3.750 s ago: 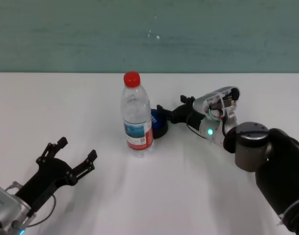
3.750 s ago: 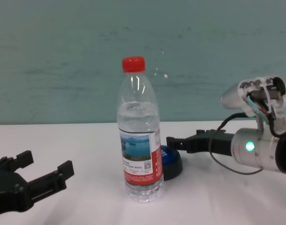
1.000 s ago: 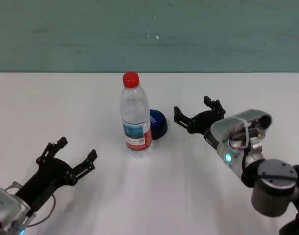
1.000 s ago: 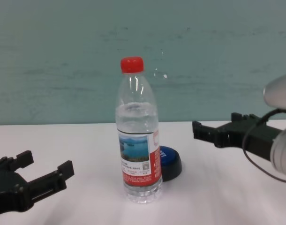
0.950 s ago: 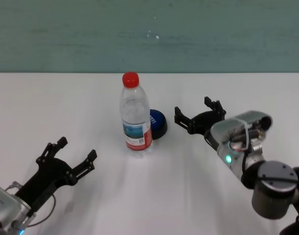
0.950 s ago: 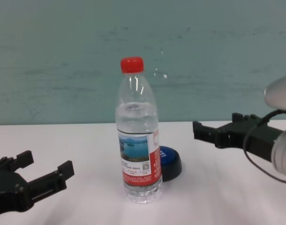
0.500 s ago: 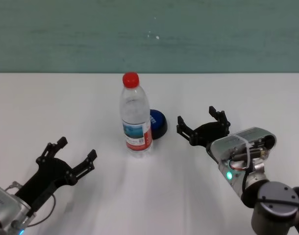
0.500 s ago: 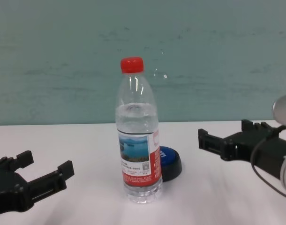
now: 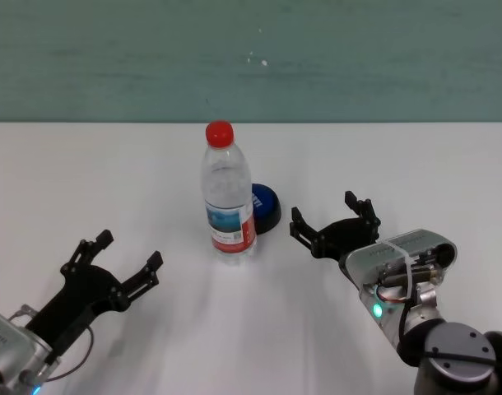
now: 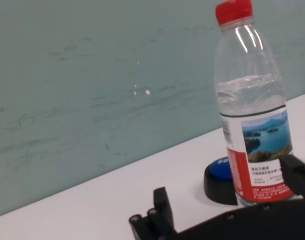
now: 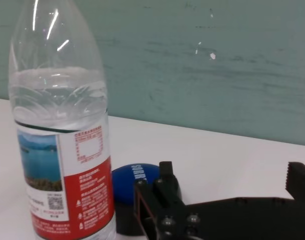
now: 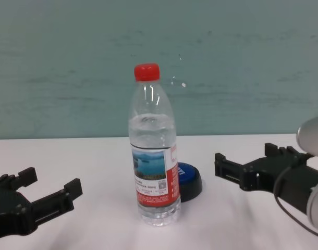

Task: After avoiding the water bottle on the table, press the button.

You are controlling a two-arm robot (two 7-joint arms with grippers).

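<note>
Right tool [image 9: 333, 228] (fingers spread) hovers near the button [image 9: 266, 207].

Bare lab test bench, plain white table [image 9: 86, 173], scuffed teal wall [image 9: 358, 58]

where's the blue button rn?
Head view: the low blue domed button sits mid-table, just behind-right of the clear red-capped water bottle, left of the open right end effector.

We see the water bottle [image 9: 229, 195] hiding part of the button [image 9: 266, 207]; in the right wrist view its cap is cut off.
</note>
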